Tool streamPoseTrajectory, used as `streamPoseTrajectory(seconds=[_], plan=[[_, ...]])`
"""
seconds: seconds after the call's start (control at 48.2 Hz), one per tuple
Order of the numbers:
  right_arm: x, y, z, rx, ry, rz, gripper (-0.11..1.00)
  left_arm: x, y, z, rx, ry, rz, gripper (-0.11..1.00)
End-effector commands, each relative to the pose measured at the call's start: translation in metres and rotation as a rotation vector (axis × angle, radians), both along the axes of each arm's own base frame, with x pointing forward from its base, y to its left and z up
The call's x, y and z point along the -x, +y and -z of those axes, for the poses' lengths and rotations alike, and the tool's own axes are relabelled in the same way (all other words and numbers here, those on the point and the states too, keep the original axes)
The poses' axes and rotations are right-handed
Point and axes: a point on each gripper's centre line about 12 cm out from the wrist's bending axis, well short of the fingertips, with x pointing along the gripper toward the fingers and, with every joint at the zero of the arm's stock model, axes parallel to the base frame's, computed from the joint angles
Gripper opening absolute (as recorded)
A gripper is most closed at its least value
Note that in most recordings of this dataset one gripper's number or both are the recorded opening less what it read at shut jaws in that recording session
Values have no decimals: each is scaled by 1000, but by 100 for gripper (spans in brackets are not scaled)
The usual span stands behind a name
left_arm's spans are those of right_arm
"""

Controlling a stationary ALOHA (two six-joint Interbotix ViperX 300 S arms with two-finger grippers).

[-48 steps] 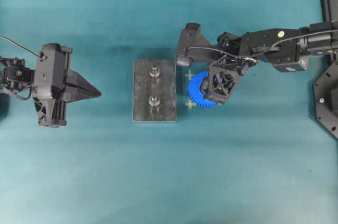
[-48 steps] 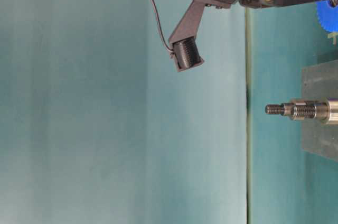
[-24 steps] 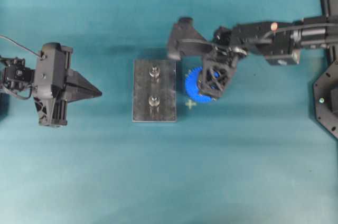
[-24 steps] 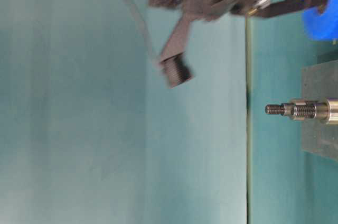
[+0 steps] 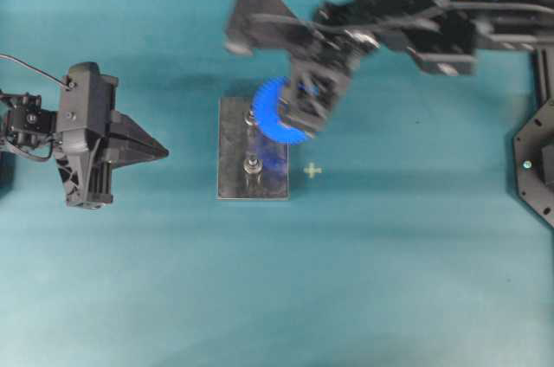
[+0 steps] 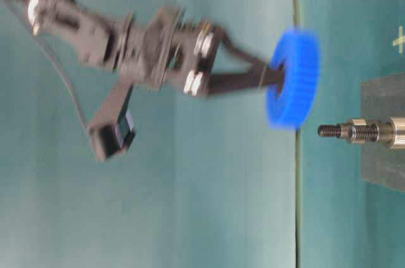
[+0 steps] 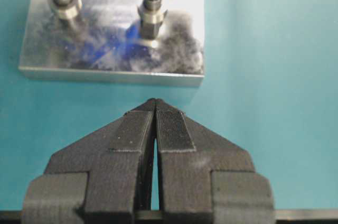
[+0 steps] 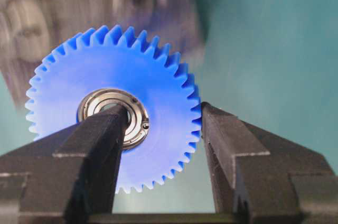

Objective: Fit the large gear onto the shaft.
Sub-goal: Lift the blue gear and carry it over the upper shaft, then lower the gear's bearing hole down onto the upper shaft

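Your right gripper (image 8: 163, 129) is clamped on the large gear (image 8: 113, 115), one finger (image 8: 97, 145) poked through the bearing ring and the other on the toothed rim. The gear hangs in the air above the grey plate (image 5: 234, 146), near the shaft (image 6: 354, 132) but not on it. Your left gripper (image 7: 155, 109) sits pinched together on the worktop (image 5: 277, 298) side of the plate, well apart from it, holding nothing.

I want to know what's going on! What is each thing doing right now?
Large gear: held in the air over the plate, not on a peg.
Right gripper: shut on the gear.
Left gripper: shut, empty.
Shaft: bare.
Plate: flat on the table.
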Motion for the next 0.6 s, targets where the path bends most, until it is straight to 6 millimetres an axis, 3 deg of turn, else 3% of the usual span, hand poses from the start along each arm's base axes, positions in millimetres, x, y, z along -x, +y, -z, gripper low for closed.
streamPoseTrajectory(seconds=[0.0, 0.187, 0.58], plan=[[-16, -6, -20, 12, -63, 4, 48, -5, -1, -11, 0, -41, 3, 0], [-34, -8, -11, 4, -31, -4, 48, -4, -1, -10, -2, -40, 5, 0], [-40, -8, -3, -10, 21, -9, 48, -3, -2, -5, -2, -23, 10, 0]])
